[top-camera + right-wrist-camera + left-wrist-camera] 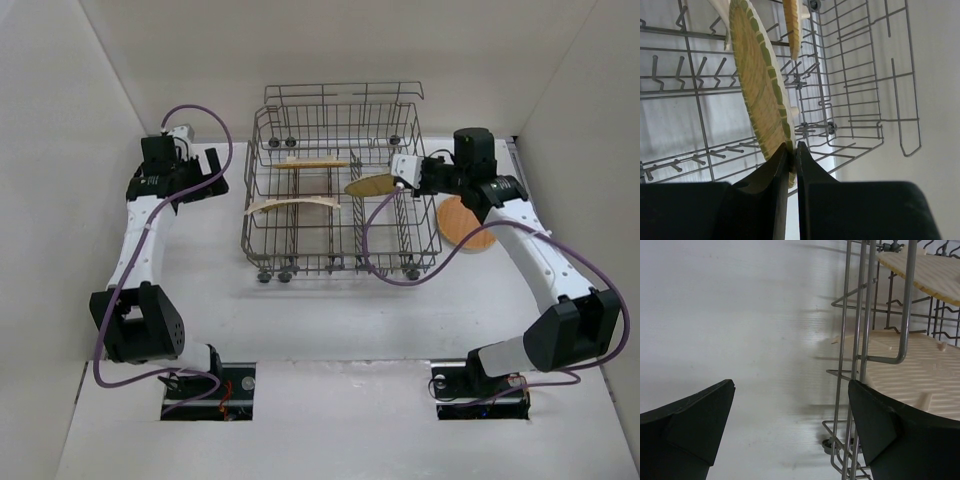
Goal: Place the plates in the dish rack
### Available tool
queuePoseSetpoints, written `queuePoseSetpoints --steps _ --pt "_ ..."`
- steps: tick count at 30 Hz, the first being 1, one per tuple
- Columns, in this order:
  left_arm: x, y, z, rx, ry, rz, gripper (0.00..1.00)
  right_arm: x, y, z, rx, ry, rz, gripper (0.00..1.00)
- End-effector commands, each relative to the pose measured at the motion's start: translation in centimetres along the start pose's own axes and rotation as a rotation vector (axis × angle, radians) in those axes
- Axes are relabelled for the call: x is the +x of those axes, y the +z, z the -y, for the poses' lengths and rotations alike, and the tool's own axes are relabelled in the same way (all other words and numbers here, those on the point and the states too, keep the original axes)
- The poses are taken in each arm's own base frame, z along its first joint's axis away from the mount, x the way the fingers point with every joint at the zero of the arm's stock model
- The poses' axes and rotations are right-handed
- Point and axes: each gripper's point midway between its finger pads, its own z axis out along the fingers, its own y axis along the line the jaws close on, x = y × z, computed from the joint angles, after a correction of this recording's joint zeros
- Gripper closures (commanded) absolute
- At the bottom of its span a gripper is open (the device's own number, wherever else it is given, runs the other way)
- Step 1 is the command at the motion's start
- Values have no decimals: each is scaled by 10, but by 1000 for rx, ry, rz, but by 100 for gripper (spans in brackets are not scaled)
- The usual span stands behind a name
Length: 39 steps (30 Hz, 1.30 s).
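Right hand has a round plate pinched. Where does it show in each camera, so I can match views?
Top external: the held plate sits right of centre, over the dish rack's right side.
Left wrist: I can't make it out; two paler plates show behind rack wires.
Right wrist: upper left of centre, rim pinched by the right hand at bottom centre.
Shared landmark: the dish rack's wires.

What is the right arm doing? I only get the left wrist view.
Observer: The right gripper is shut on a round plate, holding it on edge over the rack's right side.
Operator: Any plates outside the rack?
Observer: One orange plate lies flat on the table, right of the rack, partly hidden by the right arm.
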Motion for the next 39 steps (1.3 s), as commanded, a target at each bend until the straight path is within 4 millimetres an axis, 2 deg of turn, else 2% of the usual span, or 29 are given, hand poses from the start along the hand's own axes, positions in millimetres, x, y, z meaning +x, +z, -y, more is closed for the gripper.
queuePoseSetpoints --steps 1,6,10,21,26,33,39 --pt "-28 -12 5 19 1 81 0 -9 1 21 82 -37 21 100" --pt "-25 -9 0 21 -10 69 0 -4 3 30 110 -43 0 100" --pt "-31 -6 0 27 -10 74 0 -1 8 31 110 -40 -9 100" --pt "-37 -3 -5 22 -15 76 0 4 34 15 65 -5 -13 100" --pt "-41 -5 -11 13 -23 82 0 13 45 10 46 14 -34 100" --pt "-44 -3 -18 11 -33 81 0 20 43 4 36 44 -63 100" --pt "-44 3 -17 21 -32 71 0 3 31 30 124 78 -43 100"
